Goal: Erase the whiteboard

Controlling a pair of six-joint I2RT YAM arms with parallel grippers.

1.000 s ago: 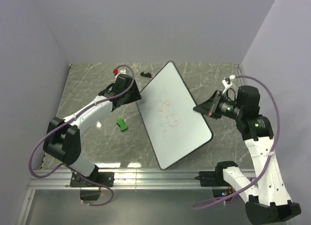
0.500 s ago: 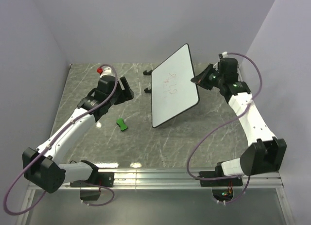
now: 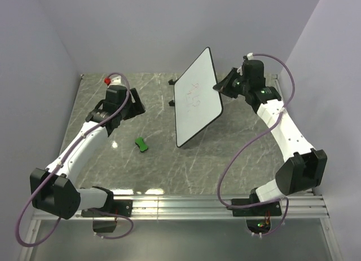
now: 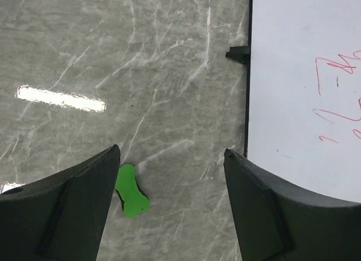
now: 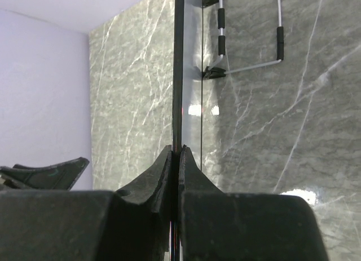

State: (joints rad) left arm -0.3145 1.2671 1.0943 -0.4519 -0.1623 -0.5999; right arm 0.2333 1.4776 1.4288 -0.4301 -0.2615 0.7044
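R gripper [image 5: 175, 155] clamped on whiteboard [image 3: 196, 106] edge, board tilted up; L gripper [image 4: 172, 156] fingers wide, empty; green eraser [image 4: 131, 191] nearby.

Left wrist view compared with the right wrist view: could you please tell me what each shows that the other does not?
Only the left wrist: the green eraser on the table, red scribbles on the whiteboard, and the open left gripper. Only the right wrist: the right gripper shut on the whiteboard's rim, seen edge-on, and a wire stand beside it. Both: the whiteboard and the marble table.
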